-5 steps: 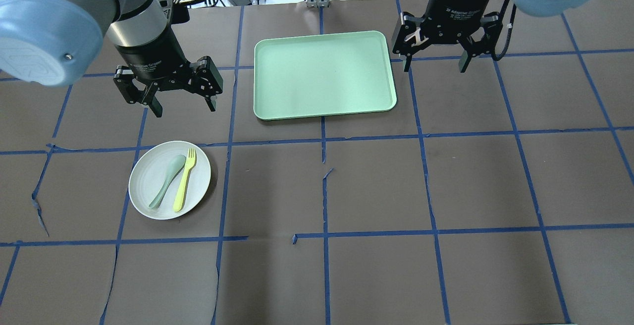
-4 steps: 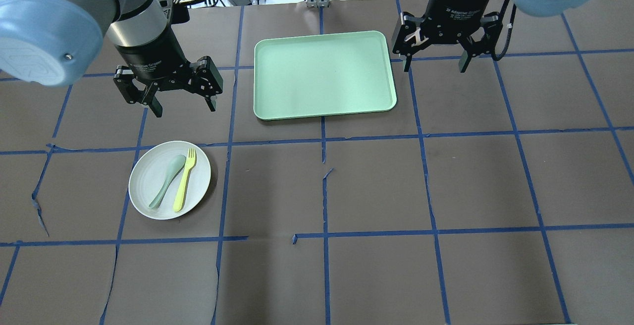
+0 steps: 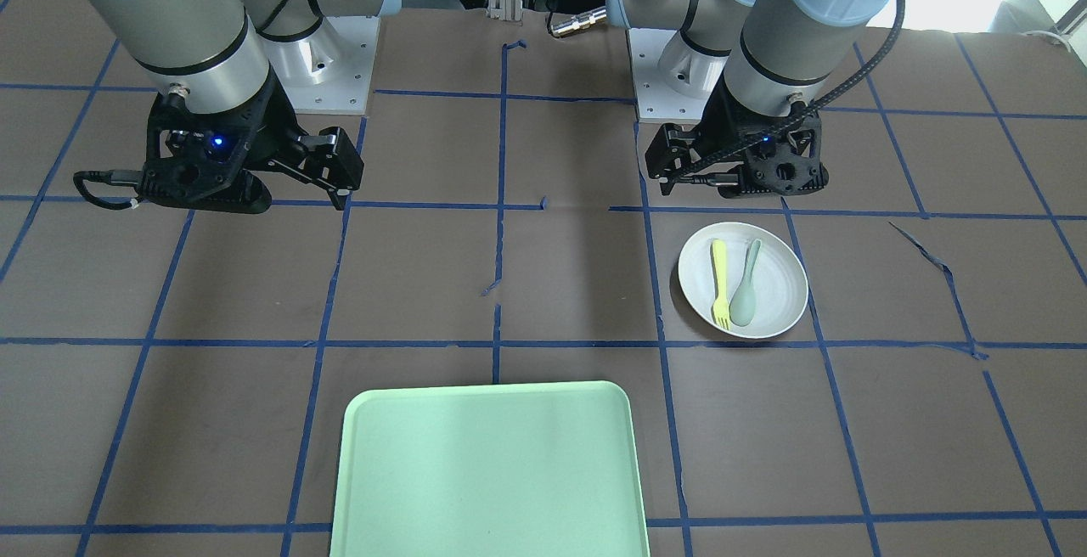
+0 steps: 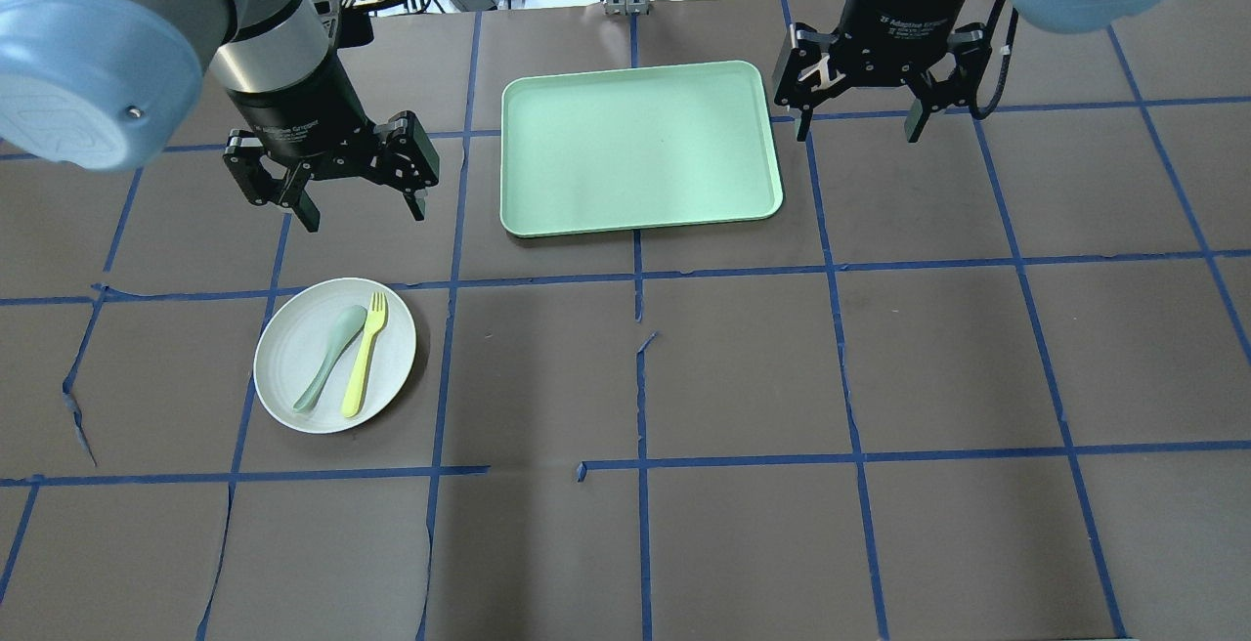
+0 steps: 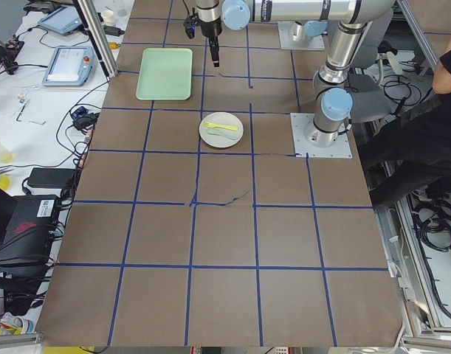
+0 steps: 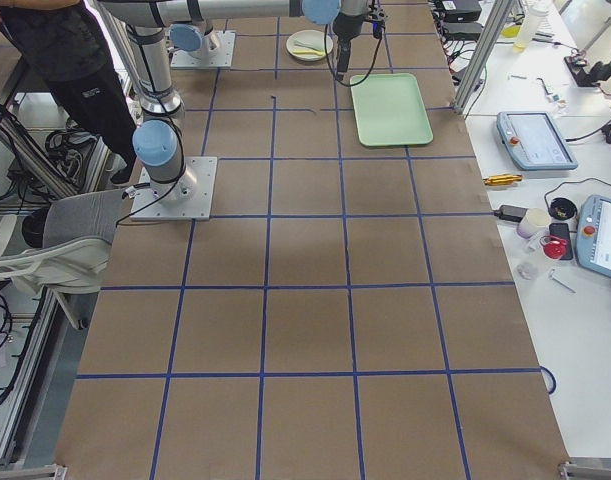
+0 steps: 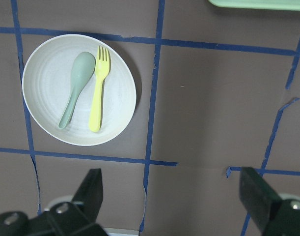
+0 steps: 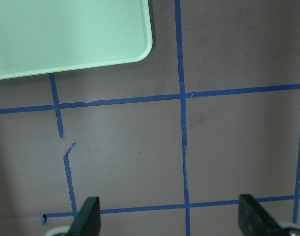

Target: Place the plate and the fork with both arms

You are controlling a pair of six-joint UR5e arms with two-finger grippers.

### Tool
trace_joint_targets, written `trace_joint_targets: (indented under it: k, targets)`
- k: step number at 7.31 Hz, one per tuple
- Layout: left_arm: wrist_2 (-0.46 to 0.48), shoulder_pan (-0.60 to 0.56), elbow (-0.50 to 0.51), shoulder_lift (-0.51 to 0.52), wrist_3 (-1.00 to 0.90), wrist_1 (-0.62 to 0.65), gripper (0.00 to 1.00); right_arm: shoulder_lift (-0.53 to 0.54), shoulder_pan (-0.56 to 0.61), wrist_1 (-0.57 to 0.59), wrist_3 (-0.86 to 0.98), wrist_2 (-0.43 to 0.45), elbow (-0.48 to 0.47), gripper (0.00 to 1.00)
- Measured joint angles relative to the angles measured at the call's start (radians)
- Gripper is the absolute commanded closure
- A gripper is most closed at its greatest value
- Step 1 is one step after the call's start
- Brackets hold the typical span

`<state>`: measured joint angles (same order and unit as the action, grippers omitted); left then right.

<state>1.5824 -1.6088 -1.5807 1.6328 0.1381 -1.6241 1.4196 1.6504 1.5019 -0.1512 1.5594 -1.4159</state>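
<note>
The off-white plate (image 4: 289, 372) lies on the table's left half, on the right in the front view (image 3: 777, 272) and on the left in the left wrist view (image 7: 46, 64). On it lie the yellow fork (image 4: 365, 354) (image 3: 719, 282) (image 7: 98, 88) and a grey-green spoon (image 4: 331, 356) (image 7: 76, 87), side by side. My left gripper (image 4: 363, 212) (image 7: 172, 194) is open and empty, raised above the table just beyond the plate. My right gripper (image 4: 860, 130) (image 8: 169, 216) is open and empty, raised to the right of the tray.
A mint-green rectangular tray (image 4: 635, 145) (image 3: 488, 472) (image 8: 66, 34) lies at the far middle of the table. Blue tape lines cross the brown table cover. Cables and devices lie past the far edge. A person stands by the robot base in the side views.
</note>
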Motion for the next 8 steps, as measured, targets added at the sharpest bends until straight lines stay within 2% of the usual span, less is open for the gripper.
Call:
trace_joint_targets:
  k: [8]
  targets:
    - [-0.005,0.012,0.001,-0.005,0.0,-0.012,0.0,0.019,0.005,-0.024,0.007,0.04,0.0,0.0]
